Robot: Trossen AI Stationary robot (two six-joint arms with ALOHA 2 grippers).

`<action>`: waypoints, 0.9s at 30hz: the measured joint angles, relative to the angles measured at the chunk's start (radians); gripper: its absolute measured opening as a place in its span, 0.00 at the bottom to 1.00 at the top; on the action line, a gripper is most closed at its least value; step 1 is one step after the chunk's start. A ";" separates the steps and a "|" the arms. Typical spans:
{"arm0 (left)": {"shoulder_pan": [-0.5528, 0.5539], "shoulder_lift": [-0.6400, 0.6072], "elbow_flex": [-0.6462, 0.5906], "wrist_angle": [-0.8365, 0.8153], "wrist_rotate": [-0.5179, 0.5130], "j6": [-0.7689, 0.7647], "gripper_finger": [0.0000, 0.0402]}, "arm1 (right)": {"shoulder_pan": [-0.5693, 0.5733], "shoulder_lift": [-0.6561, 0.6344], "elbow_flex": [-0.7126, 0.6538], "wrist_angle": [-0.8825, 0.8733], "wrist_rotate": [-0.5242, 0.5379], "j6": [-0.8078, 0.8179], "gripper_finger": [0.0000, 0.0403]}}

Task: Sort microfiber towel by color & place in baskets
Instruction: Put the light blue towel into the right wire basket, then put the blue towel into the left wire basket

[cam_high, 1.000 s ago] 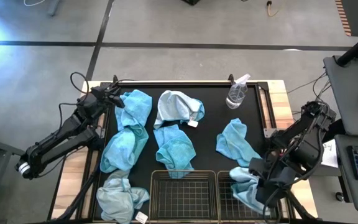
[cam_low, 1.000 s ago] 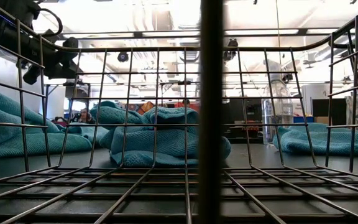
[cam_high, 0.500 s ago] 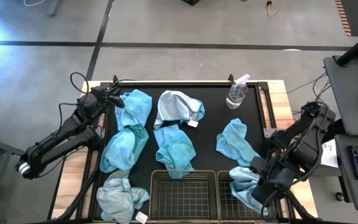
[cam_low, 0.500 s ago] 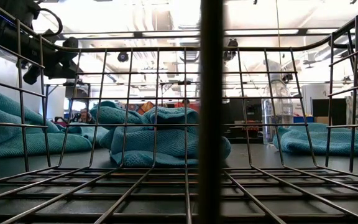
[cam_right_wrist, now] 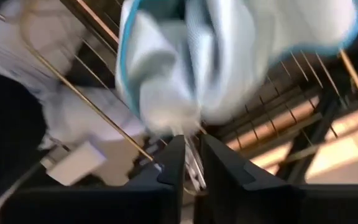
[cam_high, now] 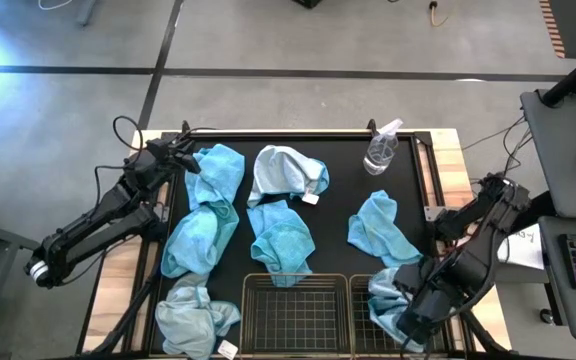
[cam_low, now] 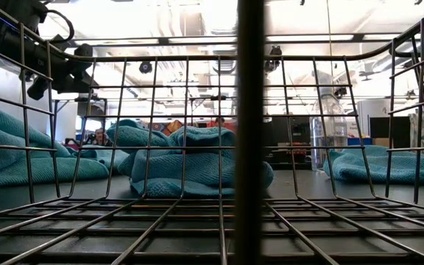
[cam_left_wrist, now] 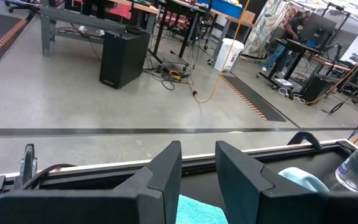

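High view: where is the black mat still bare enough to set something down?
Bare mat lies between the middle towels and the right turquoise towel, below the spray bottle. The left basket is empty. The left column is crowded.

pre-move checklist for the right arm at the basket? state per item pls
1. Right pincer over the right basket: ok, it sits above the basket's mesh.
2. Pale towel over the basket: ok, it hangs bunched over the wires in the right wrist view.
3. Towel released: cannot tell, the fingers stand close together right at the cloth.
4. Towel fully inside the rim: not ok, part of it drapes over the basket's far edge.
5. Left pincer out of the way: ok, it waits at the table's far left corner.
6. Left basket: ok, nothing in it.
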 joint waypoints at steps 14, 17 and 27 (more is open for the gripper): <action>0.000 0.000 0.000 0.000 0.000 0.010 0.21 | -0.003 0.052 -0.008 -0.115 0.146 -0.213 0.26; 0.000 0.000 0.000 0.000 0.000 0.011 0.21 | -0.008 0.036 -0.025 -0.111 0.269 -0.318 0.26; 0.000 0.000 0.000 -0.005 0.029 0.008 0.21 | -0.120 -0.080 -0.170 -0.111 0.499 -0.491 0.24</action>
